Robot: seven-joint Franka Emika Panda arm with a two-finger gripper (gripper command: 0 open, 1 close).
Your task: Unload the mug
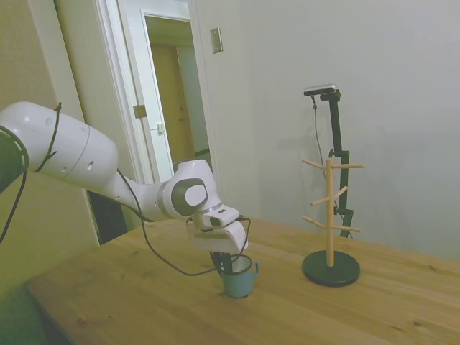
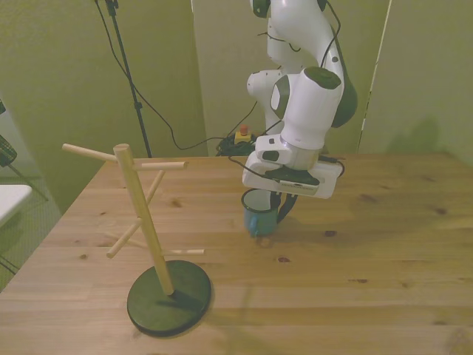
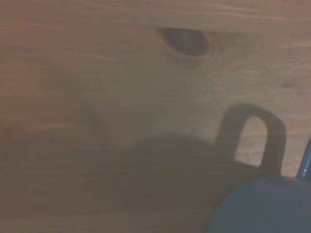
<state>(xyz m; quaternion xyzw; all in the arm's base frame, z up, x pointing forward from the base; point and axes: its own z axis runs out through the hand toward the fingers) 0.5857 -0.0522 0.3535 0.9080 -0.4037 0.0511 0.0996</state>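
The light-blue mug (image 1: 238, 282) stands upright on the wooden table (image 1: 144, 295), its small handle toward the wooden rack. In the front view the mug (image 2: 259, 217) sits just under the white hand, near the table's middle. My gripper (image 1: 220, 267) points down at the mug's rim on the side away from the rack, its dark fingers close together over the rim wall, shut on it. In the front view the gripper (image 2: 279, 211) is at the mug's right rim. The wrist view shows a blurred blue patch of the mug (image 3: 262, 204) and its handle's shadow.
A wooden mug rack (image 1: 330, 215) with bare pegs on a dark round base stands on the table beyond the mug; in the front view the rack (image 2: 144, 222) is at the left front. A cable loops under my wrist.
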